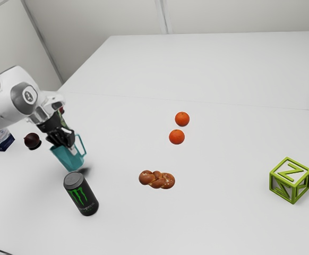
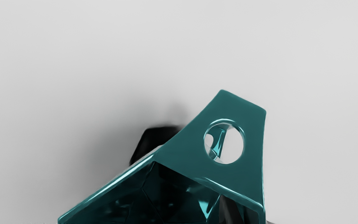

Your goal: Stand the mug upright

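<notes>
Exterior view: white arm (image 1: 3,110) in from the view's left, bending down at the wrist, black two-finger tool (image 1: 67,142) angled down toward the exterior view's right, right at the mouth of the glossy teal faceted mug (image 1: 68,159). Can't tell how far open my tool is or whether it has hold of the mug. Mug sits just beside the black can with green marks (image 1: 81,194), mouth up toward my hand; base touching the white surface (image 1: 122,223)? Can't tell. Wrist view looks into the mug's mouth, round-holed handle (image 2: 191,155) alongside.
</notes>
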Controlling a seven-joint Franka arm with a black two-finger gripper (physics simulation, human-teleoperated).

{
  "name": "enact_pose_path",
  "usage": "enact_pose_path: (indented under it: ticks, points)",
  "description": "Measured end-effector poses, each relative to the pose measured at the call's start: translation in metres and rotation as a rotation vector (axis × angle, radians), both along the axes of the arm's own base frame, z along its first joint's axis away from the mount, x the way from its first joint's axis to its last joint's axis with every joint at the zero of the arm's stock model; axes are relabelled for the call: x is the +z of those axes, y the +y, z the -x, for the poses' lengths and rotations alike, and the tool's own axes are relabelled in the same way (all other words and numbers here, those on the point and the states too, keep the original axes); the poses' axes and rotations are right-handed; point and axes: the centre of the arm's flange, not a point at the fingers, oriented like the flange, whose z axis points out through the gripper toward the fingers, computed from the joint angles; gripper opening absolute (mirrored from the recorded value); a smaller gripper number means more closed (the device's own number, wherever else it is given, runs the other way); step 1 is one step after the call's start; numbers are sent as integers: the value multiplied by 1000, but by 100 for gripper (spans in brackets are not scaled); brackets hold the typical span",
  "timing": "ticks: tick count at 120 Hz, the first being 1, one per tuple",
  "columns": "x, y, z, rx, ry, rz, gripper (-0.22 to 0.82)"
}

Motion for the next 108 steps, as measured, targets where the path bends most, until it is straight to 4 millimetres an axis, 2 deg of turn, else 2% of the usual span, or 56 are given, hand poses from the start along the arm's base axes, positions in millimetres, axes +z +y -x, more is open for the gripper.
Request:
enact_pose_path:
  ticks: [15,38,51,83,108]
  points:
    - [3,-12,-1,6,-2,-107,-18]
    - [-2,3,2,105,-17,-205,-18]
    - [-4,3,0,157,-46,-228,-18]
    - [-8,-19,-9,222,-78,-241,-18]
    - [-15,-16,-9,285,-67,-243,-18]
